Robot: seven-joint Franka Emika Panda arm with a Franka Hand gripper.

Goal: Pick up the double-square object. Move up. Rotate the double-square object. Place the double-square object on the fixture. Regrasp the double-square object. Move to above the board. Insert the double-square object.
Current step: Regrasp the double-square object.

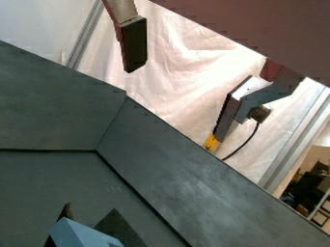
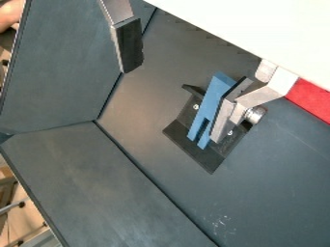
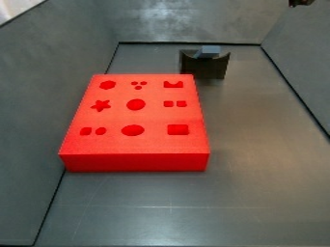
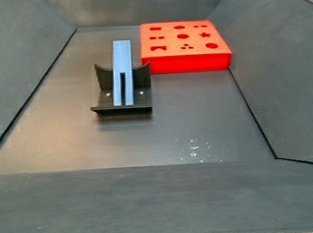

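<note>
Resting upright in the fixture (image 4: 121, 94), the peg (image 4: 123, 73) is seen in a side view as a slim blue-grey bar leaning against the bracket's upright. Its lower end sits on the base plate. In a wrist view the same peg (image 2: 209, 112) is shown from above, standing in the fixture (image 2: 213, 135), with a red corner of the board (image 2: 310, 100) just beyond it.

The gripper (image 2: 194, 60) is held high above the floor, well clear of the peg. Its two fingers are spread wide, with nothing between them. One dark-padded finger (image 2: 127, 43) appears near the picture's edge, and the other finger (image 2: 264, 95) lies over the fixture in the picture. In the wrist view toward the wall, a finger (image 1: 133, 43) is seen against a white sheet, and only a blue tip of the peg (image 1: 80, 233) is shown.

The board (image 3: 137, 122) lies flat on the floor, its cut-outs facing up. The fixture (image 3: 204, 63) stands behind it in that view, near but not touching.
</note>
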